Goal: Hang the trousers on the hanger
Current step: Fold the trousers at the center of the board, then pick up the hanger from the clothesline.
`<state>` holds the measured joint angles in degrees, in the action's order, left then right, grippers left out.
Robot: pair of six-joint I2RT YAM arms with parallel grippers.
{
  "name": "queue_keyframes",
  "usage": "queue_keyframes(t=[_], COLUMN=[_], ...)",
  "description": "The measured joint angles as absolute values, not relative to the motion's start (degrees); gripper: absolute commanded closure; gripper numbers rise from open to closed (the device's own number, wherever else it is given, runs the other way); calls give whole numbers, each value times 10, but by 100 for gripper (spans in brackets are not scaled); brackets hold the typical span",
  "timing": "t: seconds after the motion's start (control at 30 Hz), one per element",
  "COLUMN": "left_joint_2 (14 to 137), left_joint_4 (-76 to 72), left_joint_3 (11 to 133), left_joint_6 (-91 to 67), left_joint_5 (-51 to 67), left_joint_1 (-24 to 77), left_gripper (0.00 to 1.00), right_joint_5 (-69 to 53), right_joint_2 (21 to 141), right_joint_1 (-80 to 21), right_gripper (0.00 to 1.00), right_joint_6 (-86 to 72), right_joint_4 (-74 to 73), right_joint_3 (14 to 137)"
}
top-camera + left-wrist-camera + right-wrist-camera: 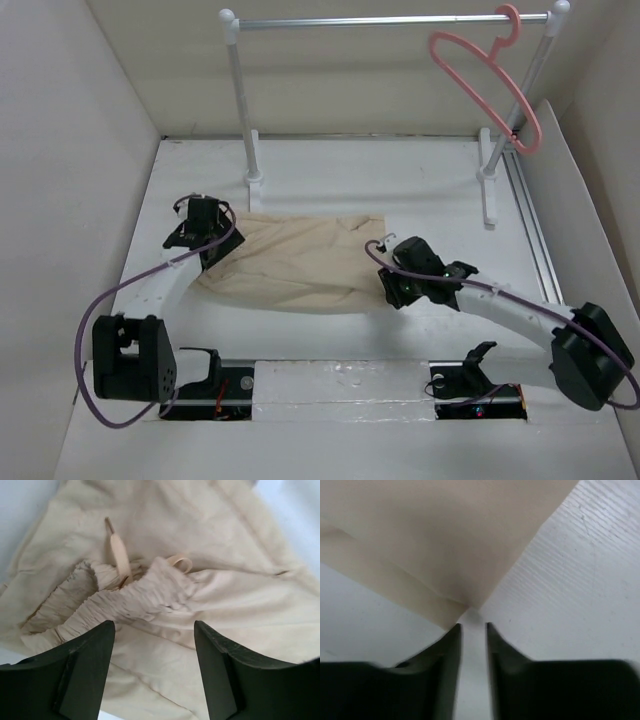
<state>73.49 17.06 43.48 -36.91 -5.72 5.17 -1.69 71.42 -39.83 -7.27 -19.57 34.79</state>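
- Here, the trousers [300, 260] lie folded and flat in the middle of the table [330, 180], as a wide tan band that runs from left to right between the two arms.
- Their gathered elastic waistband [125, 600] is at the left end of the cloth, and a flat drawstring [120, 552] lies across it.
- The left gripper [155, 650] stands over this left end, just in front of the waistband. Its dark fingers [87, 670] are wide apart, and smooth cloth shows between them; they press on nothing.
- The right gripper [472, 627] is low at the near right corner of the trousers. Its fingers [447, 655] are almost together, with only a narrow pale gap.
- The point of the cloth corner comes right up to the tips; I cannot tell whether they pinch it.
- The hanger [498, 55] is well apart from the trousers. It hangs by its hook on the right end of the rail [390, 20], tilted, near the far right corner of the table.
- The rail stands on two white posts along the far edge of the table.
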Motion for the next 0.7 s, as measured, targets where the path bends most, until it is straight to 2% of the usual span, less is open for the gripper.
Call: queue_keyframes(t=[0.03,0.07,0.1,0.17,0.23,0.27,0.3,0.33,0.37,0.4,0.47,0.5,0.57,0.6,0.67,0.7], left_joint_2=[709,706,693,677,672,673,679,689,706,728,790,823,881,904,938,945], left_joint_4=[188,188,194,200,188,181,172,167,164,160,152,147,142,143,140,140], left_joint_3=[457,461,481,531,583,602,620,632,645,658,682,689,691,690,681,673], left_joint_6=[-369,-369,-368,-367,-366,-366,-365,-368,-366,-364,-362,-360,-359,-358,-357,-356], left_joint_5=[-63,-63,-70,-81,-92,-98,-107,-112,-123,-130,-135,-137,-133,-129,-120,-117], left_joint_1=[57,58,67,100,159,191,236,272,316,355,421,449,484,492,495,494], left_gripper=[39,39,40,42,47,51,63,69,75,87,95,100,100,100,100,100], right_joint_5=[-17,-17,-17,-18,-21,-22,-25,-31,-36,-39,-55,-71,-103,-115,-135,-144], right_joint_2=[697,679,660,634,625,627,633,642,654,670,706,726,775,805,857,874], right_joint_1=[-398,-398,-398,-396,-385,-377,-362,-339,-310,-279,-195,-154,-61,-25,45,66], right_gripper=[46,46,37,32,64,76,96,100,100,100,92,73,51,34,24,15], right_joint_6=[-70,-64,-57,-47,-20,-9,7,24,37,52,83,96,123,137,159,166], right_joint_4=[-223,-241,-267,-325,-349,-360,-371,-374,-381,-390,-396,-409,-431,-444,-458,-460], right_joint_3=[359,373,399,484,601,660,728,792,860,926,1035,1088,1191,1240,1307,1316])
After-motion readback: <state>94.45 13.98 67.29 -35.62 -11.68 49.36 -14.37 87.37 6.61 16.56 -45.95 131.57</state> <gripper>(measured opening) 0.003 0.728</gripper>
